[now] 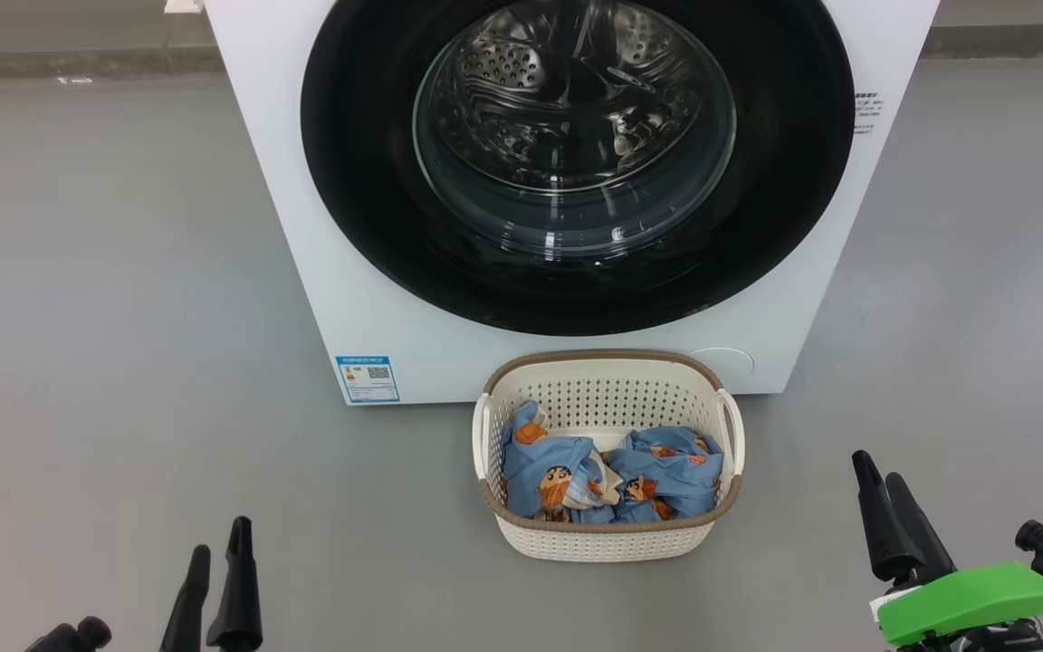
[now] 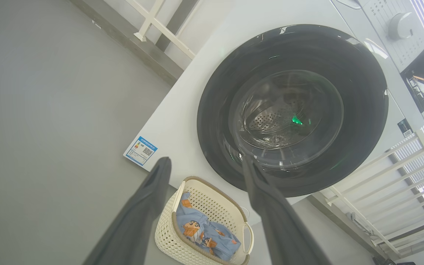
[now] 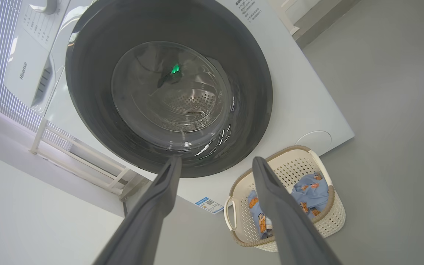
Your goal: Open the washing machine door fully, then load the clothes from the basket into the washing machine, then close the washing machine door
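Note:
The washing machine [image 1: 295,272] stands straight ahead, white and boxy. Its round black-rimmed door [image 1: 368,181] is shut, and the steel drum shows through the glass. The cream basket [image 1: 607,358] sits on the floor touching the machine's front, below the door. Light blue clothes [image 1: 612,475] with orange figures lie heaped inside it. My left gripper [image 1: 221,536] hangs open at the lower left, well short of the basket. My right gripper [image 1: 877,465] is open at the lower right, beside the basket and apart from it. Nothing is between the fingers in the left wrist view [image 2: 206,161] or the right wrist view [image 3: 216,159].
A blue label sticker [image 1: 368,378] marks the machine's lower left corner. The control panel with a knob [image 2: 399,25] sits above the door. White railings [image 2: 381,165] flank the machine. Grey floor [image 1: 105,317] spreads to both sides of the basket.

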{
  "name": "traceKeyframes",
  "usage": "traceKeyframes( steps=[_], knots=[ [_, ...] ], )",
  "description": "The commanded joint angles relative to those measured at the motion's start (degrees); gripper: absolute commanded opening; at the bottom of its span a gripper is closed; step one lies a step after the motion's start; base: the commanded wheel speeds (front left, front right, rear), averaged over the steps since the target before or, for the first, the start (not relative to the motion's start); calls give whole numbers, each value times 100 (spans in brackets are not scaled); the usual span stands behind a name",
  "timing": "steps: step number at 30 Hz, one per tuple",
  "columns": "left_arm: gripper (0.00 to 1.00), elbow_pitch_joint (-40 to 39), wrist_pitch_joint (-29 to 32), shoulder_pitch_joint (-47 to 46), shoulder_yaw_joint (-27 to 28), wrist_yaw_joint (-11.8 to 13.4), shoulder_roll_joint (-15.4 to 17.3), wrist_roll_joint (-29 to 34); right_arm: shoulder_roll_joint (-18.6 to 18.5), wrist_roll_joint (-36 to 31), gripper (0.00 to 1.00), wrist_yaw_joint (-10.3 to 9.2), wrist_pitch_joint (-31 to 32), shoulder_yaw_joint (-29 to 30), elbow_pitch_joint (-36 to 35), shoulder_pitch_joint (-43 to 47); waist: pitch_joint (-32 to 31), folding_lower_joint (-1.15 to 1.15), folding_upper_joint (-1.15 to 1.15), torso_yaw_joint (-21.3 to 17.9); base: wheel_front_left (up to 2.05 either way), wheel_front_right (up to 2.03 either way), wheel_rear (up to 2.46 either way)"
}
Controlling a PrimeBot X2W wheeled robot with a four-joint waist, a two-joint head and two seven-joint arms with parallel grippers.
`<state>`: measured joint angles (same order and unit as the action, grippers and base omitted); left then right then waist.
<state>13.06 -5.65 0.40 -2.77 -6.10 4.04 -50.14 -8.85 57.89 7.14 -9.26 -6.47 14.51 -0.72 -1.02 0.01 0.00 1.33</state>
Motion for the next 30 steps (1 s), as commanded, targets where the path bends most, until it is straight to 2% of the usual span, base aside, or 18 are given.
traceKeyframes(
  steps=[1, 30],
  knots=[
    [100, -189, -84, -51, 86, -53, 94, 167, -73, -205, 100, 21, -87, -15, -177, -138, -2, 0, 0, 2, 0, 0, 0],
    [100, -369, -566, -15, -141, -102, 247, 1974, -52, -1995, 100, 29, -363, -20, -310, -123, -4, 0, 0, 33, 0, 0, 0]
  ],
)
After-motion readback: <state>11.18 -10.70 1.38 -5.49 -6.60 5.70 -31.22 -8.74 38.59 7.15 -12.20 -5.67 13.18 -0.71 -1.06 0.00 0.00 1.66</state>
